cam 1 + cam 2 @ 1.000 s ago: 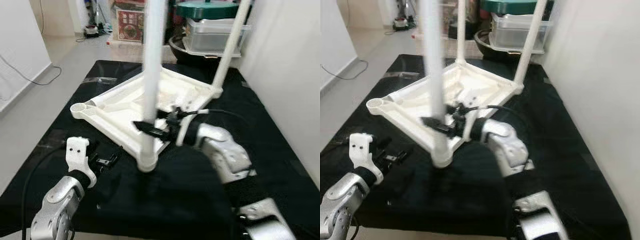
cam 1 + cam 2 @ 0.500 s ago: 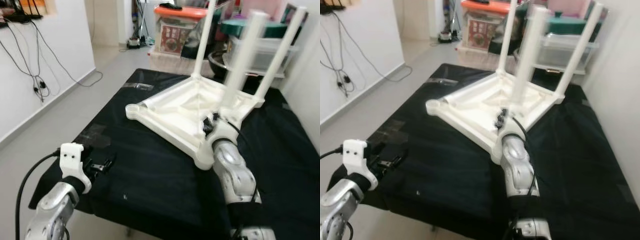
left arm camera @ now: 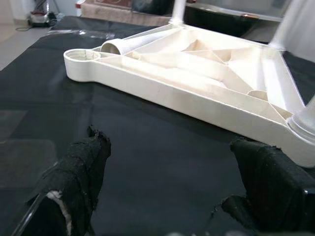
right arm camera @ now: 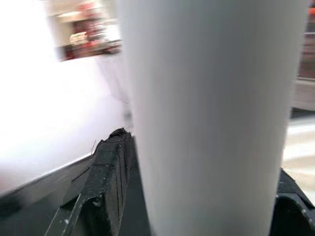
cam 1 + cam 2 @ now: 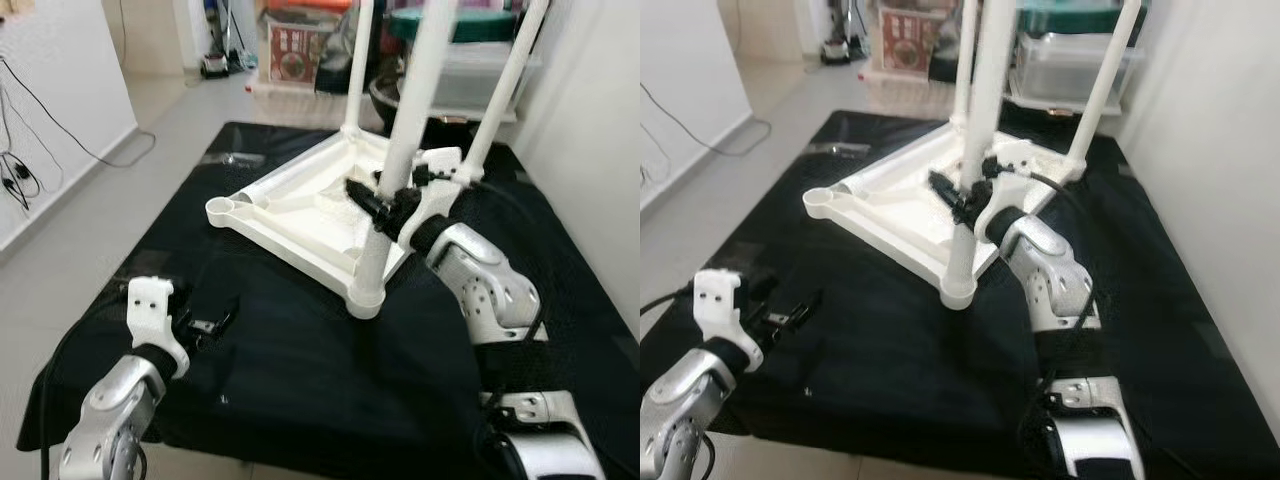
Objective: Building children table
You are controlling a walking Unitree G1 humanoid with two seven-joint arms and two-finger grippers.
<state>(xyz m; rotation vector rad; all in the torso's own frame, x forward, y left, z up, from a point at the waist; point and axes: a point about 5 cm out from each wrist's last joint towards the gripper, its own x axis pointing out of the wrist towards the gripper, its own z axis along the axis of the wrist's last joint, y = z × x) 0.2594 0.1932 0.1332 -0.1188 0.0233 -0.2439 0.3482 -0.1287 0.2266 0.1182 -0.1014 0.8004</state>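
The tops of the three fitted legs run out of frame, and the far room is soft and hard to read beyond stacked plastic storage boxes (image 5: pixel 452 75) and a printed carton (image 5: pixel 292 45). The right wrist view is almost wholly taken up by the near leg (image 4: pixel 211 118), blurred, with one black finger (image 4: pixel 101 184) on each side of it. The white children's table (image 5: pixel 300 215) lies upside down on a black-covered surface (image 5: pixel 300 370), near its middle and toward the far side. Three corners carry upright legs; the left corner socket (image 5: pixel 226 209) is open, and a loose white tube (image 3: pixel 123 45) lies inside the frame just beside it. The right gripper (image 5: pixel 385 203) reaches in from the right, its fingers clamped on the near leg (image 5: pixel 400 140) above its socket. The left gripper (image 5: pixel 205 322) rests low at the surface's near left, well apart from the table, its padded fingers (image 3: pixel 81 172) spread apart with nothing between them. Pale floor (image 5: pixel 110 200) and a white wall with trailing cables (image 5: pixel 40 110) lie to the left; a plain wall (image 5: pixel 590 130) stands on the right
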